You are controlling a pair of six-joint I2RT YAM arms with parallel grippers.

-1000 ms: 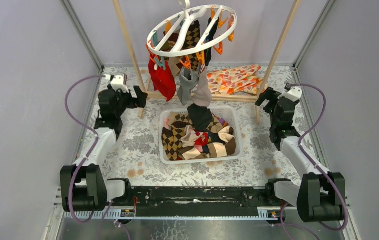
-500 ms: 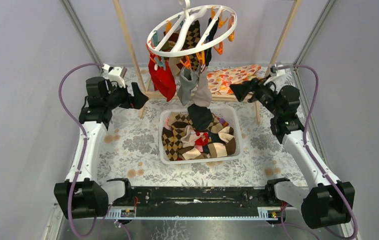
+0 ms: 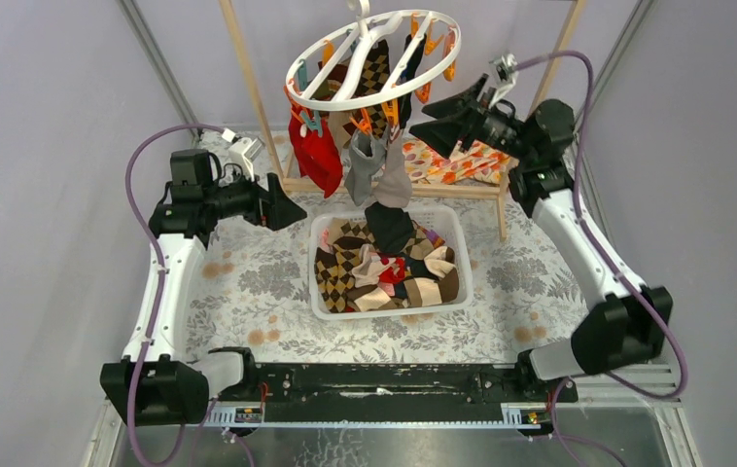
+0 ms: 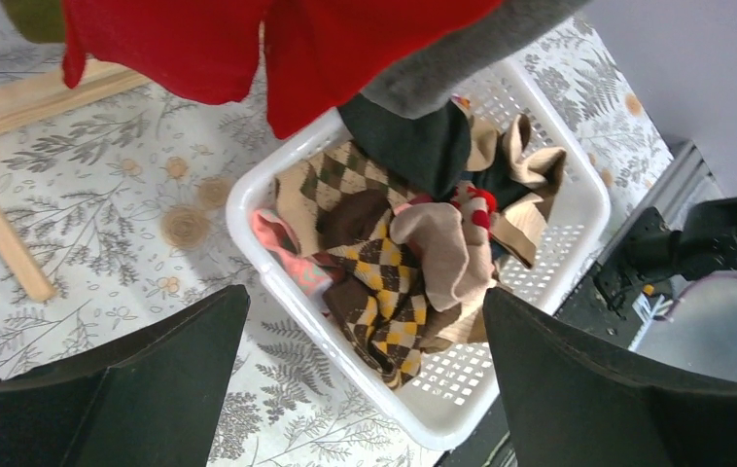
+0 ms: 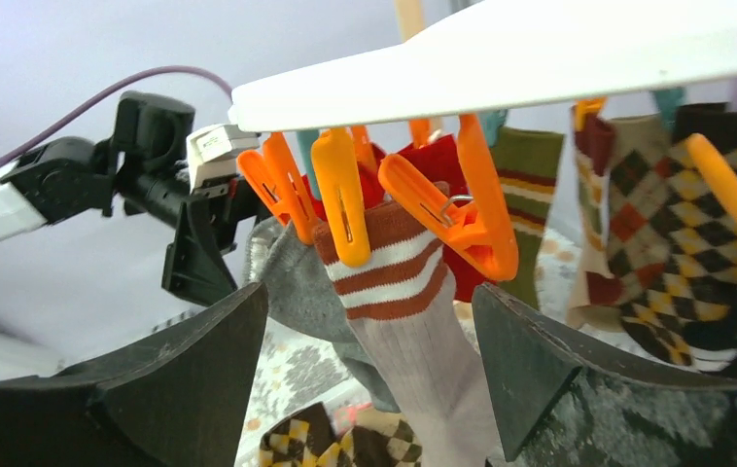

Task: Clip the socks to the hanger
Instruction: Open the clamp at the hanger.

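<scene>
Since a second ago both arms have left their folded poses at the far corners of the bench (image 3: 248, 282). The right arm has risen and reached left to the right side of the hanger (image 3: 369, 58), which hangs from the wooden rack (image 3: 248, 88) at the far side. The left arm has stretched rightward, low, toward the white basket (image 3: 389, 311).

The right fingers (image 3: 442, 117) have narrowed slightly but stand wide apart and hold nothing. In the right wrist view they sit on either side of a beige striped sock (image 5: 413, 331) pinned by an orange clip (image 5: 340, 209), with a grey sock (image 5: 292, 277) just to its left, and I cannot tell whether they touch either one. An argyle sock (image 5: 666, 243) hangs further right on the ring.

The left fingers (image 3: 282, 199) are fully spread and empty, raised above the bench just left of the basket, under the hanging red sock (image 3: 316, 156). The remaining socks (image 3: 384, 268) lie heaped in the basket at mid-bench. The floral cloth (image 3: 457, 156) lies at the far right.
</scene>
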